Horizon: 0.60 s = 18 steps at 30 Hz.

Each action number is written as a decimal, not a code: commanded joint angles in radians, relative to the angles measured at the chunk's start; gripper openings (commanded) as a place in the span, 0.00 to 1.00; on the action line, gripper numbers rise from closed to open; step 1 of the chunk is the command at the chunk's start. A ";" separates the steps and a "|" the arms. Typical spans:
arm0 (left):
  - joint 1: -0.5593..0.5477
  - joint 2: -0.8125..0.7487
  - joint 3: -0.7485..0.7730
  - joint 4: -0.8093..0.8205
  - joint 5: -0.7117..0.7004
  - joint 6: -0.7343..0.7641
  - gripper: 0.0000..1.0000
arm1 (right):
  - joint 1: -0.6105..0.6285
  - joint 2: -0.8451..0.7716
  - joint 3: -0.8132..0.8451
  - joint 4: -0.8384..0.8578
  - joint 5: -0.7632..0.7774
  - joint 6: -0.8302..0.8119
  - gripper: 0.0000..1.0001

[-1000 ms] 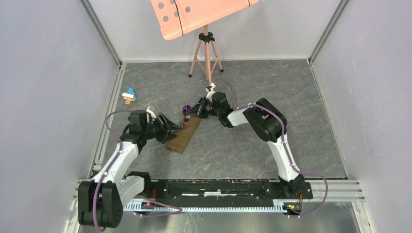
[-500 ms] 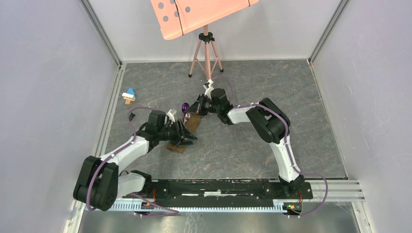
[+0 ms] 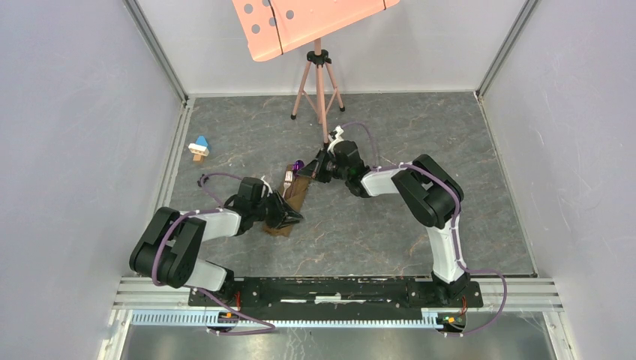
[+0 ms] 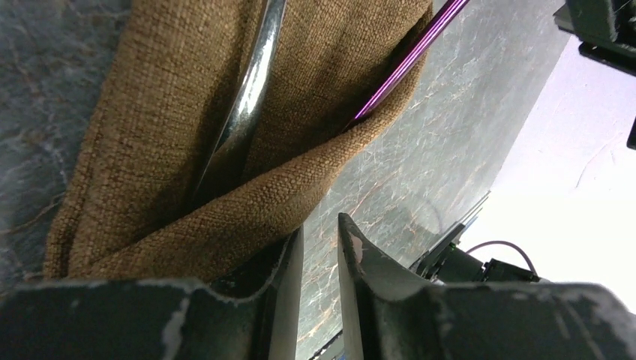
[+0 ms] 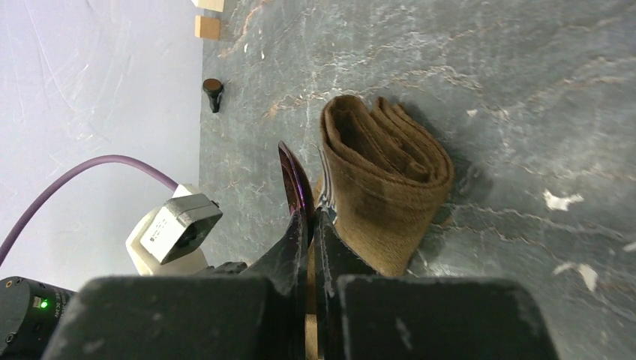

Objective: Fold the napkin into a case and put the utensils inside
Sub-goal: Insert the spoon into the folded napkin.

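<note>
The napkin lies folded as a narrow olive-brown case (image 3: 291,201) in the middle of the table. The silver fork (image 3: 287,184) sticks out of its far end, and its handle (image 4: 247,97) runs under a fold. The spoon's purple bowl (image 3: 298,165) shows beyond that end, and its thin handle (image 4: 409,60) slides under the same fold. My right gripper (image 3: 318,169) is shut on the spoon (image 5: 295,184) beside the rolled cloth (image 5: 382,187). My left gripper (image 4: 321,232) sits at the case's near end (image 3: 289,218). Its jaws stand a narrow gap apart with only table between them, one finger against the cloth.
A small blue, white and tan toy block (image 3: 199,148) stands near the left wall. A tiny black piece (image 5: 213,91) lies nearby. A pink tripod stand (image 3: 319,82) rises at the back, under a pink board. Grey walls close in the table on three sides.
My left gripper has swung right to the case's near end and its jaws have narrowed. The fork now lies in the case. My right gripper with the spoon has shifted slightly right.
</note>
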 commanded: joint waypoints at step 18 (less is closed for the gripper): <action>0.000 -0.020 0.031 0.037 -0.119 -0.013 0.31 | 0.023 0.024 -0.118 0.056 -0.037 -0.023 0.07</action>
